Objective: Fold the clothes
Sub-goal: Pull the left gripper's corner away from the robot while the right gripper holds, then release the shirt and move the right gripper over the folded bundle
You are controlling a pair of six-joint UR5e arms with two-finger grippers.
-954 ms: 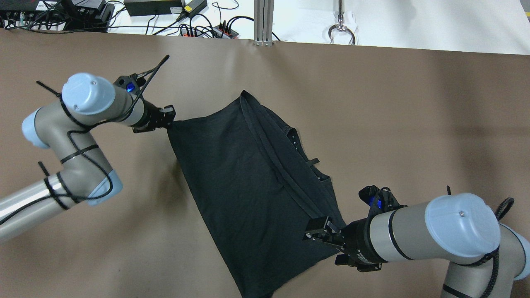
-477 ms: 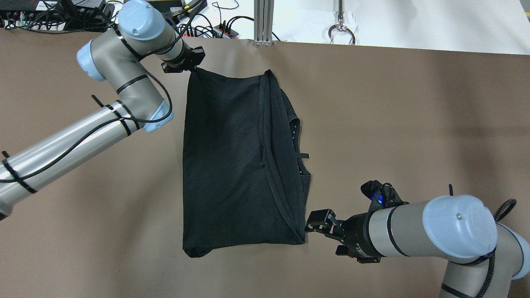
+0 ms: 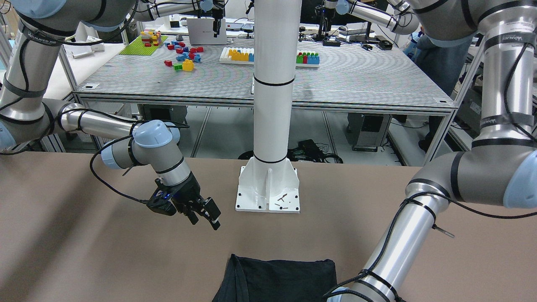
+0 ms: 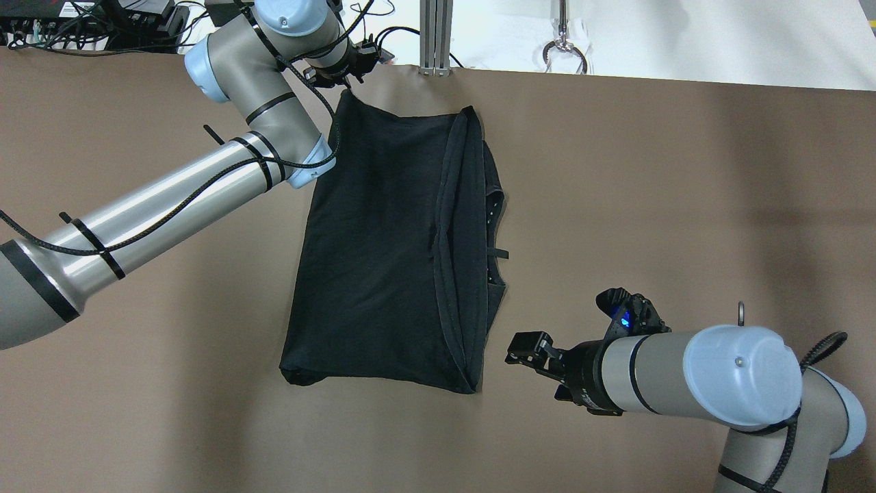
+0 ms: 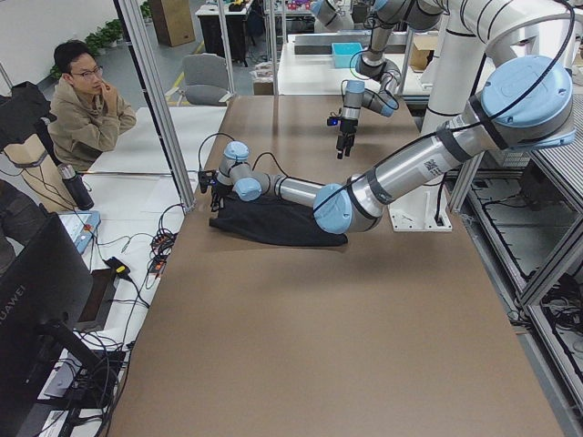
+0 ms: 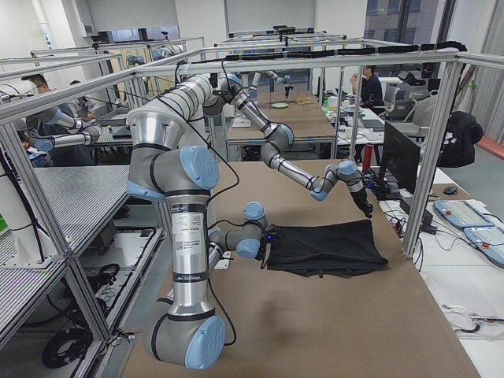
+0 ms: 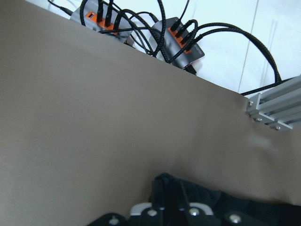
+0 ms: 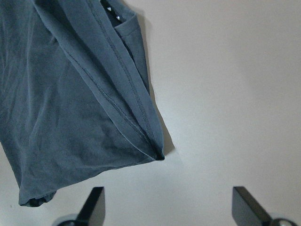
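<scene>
The clothes (image 4: 383, 239), one black garment, lie nearly flat on the brown table (image 4: 650, 171), with a hemmed fold running down their right side. My left gripper (image 4: 348, 81) is shut on their far left corner, close to the table's far edge. The left wrist view shows dark fabric (image 7: 235, 207) pinched at that gripper (image 7: 169, 209). My right gripper (image 4: 525, 344) is open and holds nothing, a short way right of the garment's near right corner. In the right wrist view its fingertips (image 8: 94, 200) stand wide apart below the fabric (image 8: 70, 94).
Power strips and cables (image 4: 342, 51) and an aluminium post (image 4: 436, 38) stand just past the far edge. The white pole's base plate (image 3: 268, 188) sits at the robot's side. A person (image 5: 86, 109) sits beyond the table's far edge.
My right gripper stayed open and barely moved. My left gripper carried its corner toward the far edge, straightening the garment on the table.
</scene>
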